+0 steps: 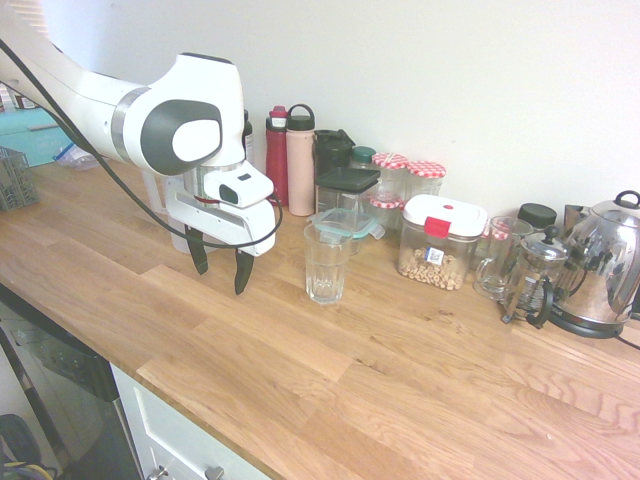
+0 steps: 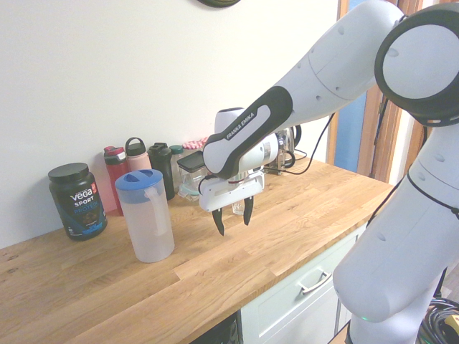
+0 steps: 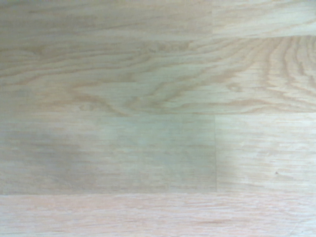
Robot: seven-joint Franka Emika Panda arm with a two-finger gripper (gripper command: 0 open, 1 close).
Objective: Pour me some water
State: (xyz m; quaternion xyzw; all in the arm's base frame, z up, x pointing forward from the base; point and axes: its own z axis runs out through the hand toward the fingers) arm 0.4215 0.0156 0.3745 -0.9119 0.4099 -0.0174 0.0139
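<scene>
So the gripper hangs over bare wooden counter, jaws spread wide, holding nothing. The water jug with the blue lid sits just beside it, the empty glass on the other side. Biggest worry I'd say: that jug is fat and smooth, so a shallow grab could slip or tip it, and a wide swing might clip the glass or the bottles behind.

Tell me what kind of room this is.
Most likely a kitchen: a wooden countertop with white drawers beneath, an electric kettle beside a French press, and food storage jars along the wall.
</scene>
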